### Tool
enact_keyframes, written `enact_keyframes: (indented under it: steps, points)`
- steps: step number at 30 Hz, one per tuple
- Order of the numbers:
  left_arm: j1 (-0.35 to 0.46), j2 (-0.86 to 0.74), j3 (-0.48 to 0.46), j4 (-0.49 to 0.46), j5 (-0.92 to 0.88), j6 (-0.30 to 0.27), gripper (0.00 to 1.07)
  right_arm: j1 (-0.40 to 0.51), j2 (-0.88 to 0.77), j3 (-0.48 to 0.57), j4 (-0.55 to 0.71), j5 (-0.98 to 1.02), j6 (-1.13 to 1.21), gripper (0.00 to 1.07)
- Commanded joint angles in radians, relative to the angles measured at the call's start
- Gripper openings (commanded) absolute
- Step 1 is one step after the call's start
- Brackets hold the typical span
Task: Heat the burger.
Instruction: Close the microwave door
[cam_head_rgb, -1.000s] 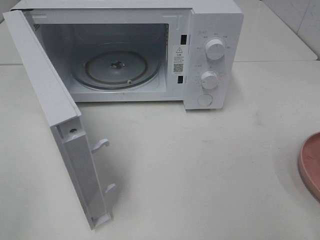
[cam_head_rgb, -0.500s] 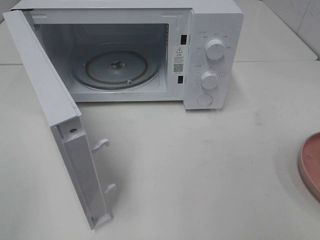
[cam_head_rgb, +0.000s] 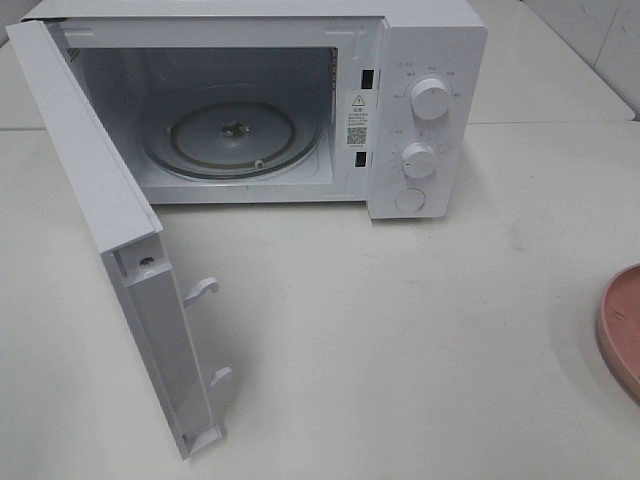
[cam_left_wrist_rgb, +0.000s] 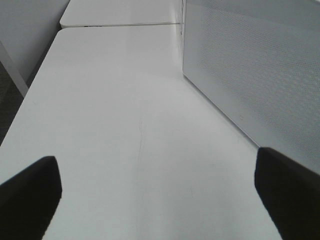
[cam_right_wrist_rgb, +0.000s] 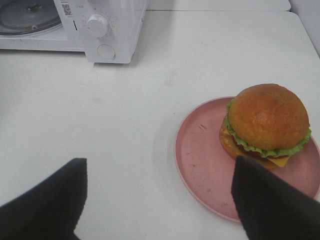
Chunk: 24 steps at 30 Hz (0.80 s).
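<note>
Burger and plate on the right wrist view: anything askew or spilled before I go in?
Nothing spilled. The burger sits upright but off-centre on the pink plate, toward one rim. The microwave door stands wide open, turntable bare.

Microwave front bore a warning-triangle sticker with a QR code; its print and dial markings were illegible.

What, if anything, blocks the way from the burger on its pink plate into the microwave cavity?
Nothing visible does. The microwave door stands wide open, the turntable inside is bare, and the table between the microwave and the pink plate carries nothing. The burger sits uncovered, ahead of the right gripper, whose jaws are open.
</note>
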Motion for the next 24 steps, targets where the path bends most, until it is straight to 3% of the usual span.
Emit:
enact_keyframes:
  steps: [1,24]
  points:
    - [0.004,-0.021,0.004,0.001,-0.008,-0.003,1.01,-0.009,-0.027,0.001,-0.003,-0.003,-0.014,0.76]
    - [0.004,-0.021,0.004,0.001,-0.008,-0.003,1.01,-0.007,-0.027,0.001,-0.003,-0.003,-0.014,0.76]
